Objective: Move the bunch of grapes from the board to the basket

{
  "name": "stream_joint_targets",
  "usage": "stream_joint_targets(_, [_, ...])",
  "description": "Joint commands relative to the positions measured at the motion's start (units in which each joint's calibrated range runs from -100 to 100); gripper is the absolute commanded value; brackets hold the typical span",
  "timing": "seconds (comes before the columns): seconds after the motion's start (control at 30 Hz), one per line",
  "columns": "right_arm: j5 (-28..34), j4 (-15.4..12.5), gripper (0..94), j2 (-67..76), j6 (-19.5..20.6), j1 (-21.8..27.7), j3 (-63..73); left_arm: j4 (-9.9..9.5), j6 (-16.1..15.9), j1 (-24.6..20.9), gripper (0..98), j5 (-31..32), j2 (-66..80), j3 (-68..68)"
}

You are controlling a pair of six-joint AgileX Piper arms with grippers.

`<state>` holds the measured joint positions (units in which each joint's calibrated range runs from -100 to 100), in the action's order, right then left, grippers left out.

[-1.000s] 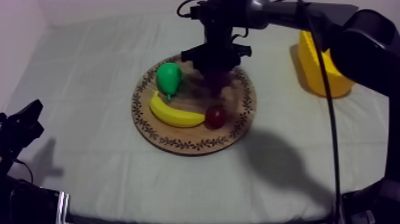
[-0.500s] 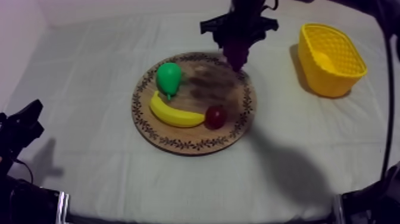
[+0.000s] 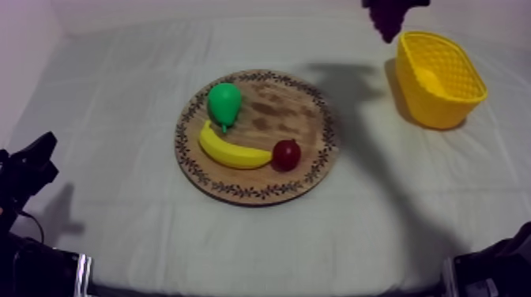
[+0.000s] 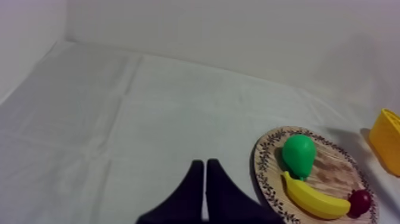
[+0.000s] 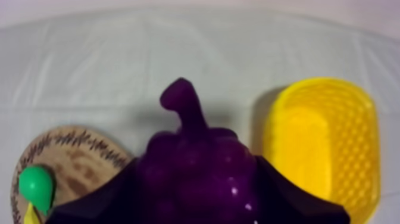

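Nearest, at the table's left edge, the left gripper rests low with its two black fingers pressed together into a narrow wedge, holding nothing.

Past it, mid-table, lies the round wooden board. On it are a banana, a green pear touching the banana's far end, and a small red fruit at the banana's other tip. The board's far right part is bare.

Farther back and to the right, the right gripper pinches the bunch of grapes from both sides, stem up, in the air. The bunch hangs beside the yellow basket, just off its board-side rim and not yet over the opening.

The step in hand seems to be the carry to the basket. Done well, the arm would bring the bunch fully over the middle of the opening, then lower it inside the walls before the fingers part, so it cannot catch the rim or tip the basket.

A second ago the right gripper was down on the board at the grapes. Half a second ago it held them above the board's far rim. Now they are clear of the board and close to the basket. The other fruit and the left gripper have not moved.
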<state>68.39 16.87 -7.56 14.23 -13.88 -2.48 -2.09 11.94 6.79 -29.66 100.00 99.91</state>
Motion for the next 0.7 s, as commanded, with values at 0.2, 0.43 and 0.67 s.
stream_joint_targets(0.2, [-6.5,1.4,32.8,6.4,-2.6,6.5,-5.8,0.01,0.0,0.0,0.1,0.0,0.0,0.0])
stream_joint_targets(0.43, [-12.9,2.7,33.0,9.2,-3.8,10.1,-11.4,0.01,0.0,0.0,0.1,0.0,0.0,0.0])
stream_joint_targets(0.67, [-21.8,5.0,33.4,10.1,-3.9,12.9,-18.8,0.01,0.0,0.0,0.1,0.0,0.0,0.0])
